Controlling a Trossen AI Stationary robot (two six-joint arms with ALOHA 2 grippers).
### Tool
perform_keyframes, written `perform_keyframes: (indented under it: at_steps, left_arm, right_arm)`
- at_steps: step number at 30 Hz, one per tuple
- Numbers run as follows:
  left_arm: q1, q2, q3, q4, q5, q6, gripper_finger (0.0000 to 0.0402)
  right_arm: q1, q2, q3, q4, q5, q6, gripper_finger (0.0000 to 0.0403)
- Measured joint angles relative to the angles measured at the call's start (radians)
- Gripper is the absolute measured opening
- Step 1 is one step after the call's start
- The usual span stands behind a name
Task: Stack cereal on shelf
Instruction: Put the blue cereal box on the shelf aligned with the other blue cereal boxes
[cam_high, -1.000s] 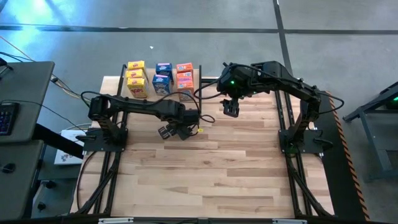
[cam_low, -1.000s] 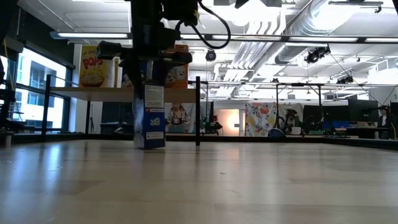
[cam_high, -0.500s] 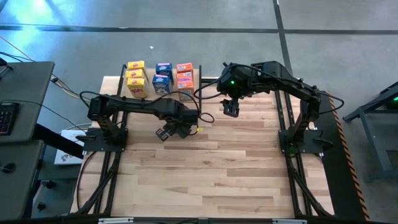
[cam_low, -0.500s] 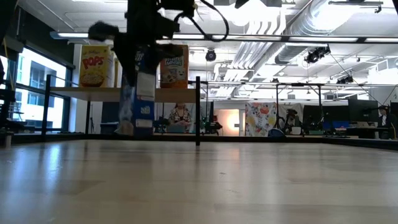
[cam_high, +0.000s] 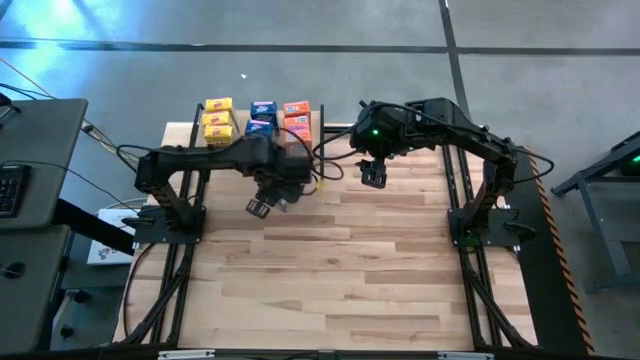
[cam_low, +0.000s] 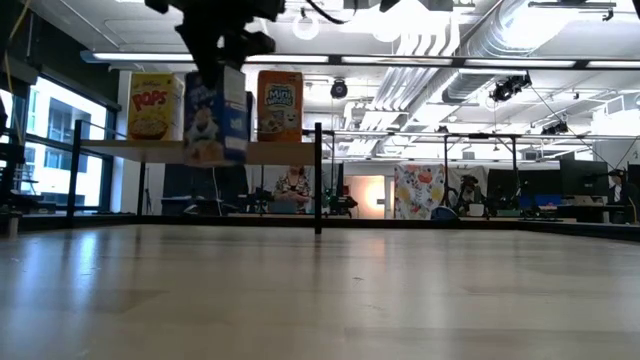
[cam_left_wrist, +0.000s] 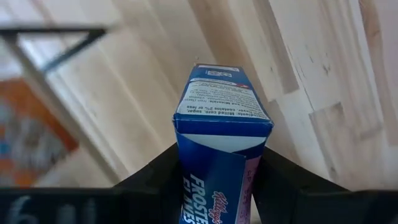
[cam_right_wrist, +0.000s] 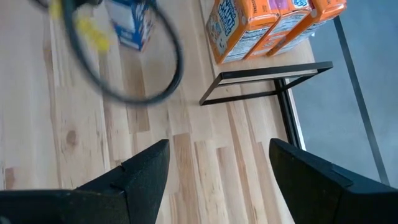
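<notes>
We see the blue Frosted Flakes box (cam_left_wrist: 221, 130) clamped upright in the left gripper (cam_left_wrist: 217, 177), lifted off the tabletop beside the shelf (cam_low: 130, 148) front edge for placing, right gripper (cam_right_wrist: 217, 165) spread empty nearby.

Grey concrete floor (cam_high: 300, 50), exposed ceiling ducts (cam_low: 480, 40), left-side windows (cam_low: 45, 150).

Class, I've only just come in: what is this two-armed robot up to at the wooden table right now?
It is stacking small cereal boxes on a raised wooden shelf. The left tool is shut on a blue cereal box and holds it in the air at about shelf height. Yellow boxes, blue boxes and orange boxes already stand in rows on the shelf. The right tool is open and empty, above the table beside the shelf.
</notes>
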Motion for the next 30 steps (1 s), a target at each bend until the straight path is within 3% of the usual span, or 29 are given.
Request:
perform_keyframes:
  at_steps: [7, 17, 30]
  left_arm:
    - [0.077, -0.102, 0.001, -0.038, -0.045, -0.080, 0.0145]
    - [0.185, -0.207, 0.001, -0.035, -0.103, -0.060, 0.0145]
    - [0.242, -0.214, 0.001, -0.058, -0.107, -0.053, 0.0145]
  right_arm:
    - [0.000, -0.037, 0.000, 0.007, -0.006, -0.014, 0.0268]
    - [0.000, -0.117, 0.000, 0.017, -0.027, -0.006, 0.0268]
    - [0.016, -0.141, 0.000, 0.010, -0.058, 0.000, 0.0268]
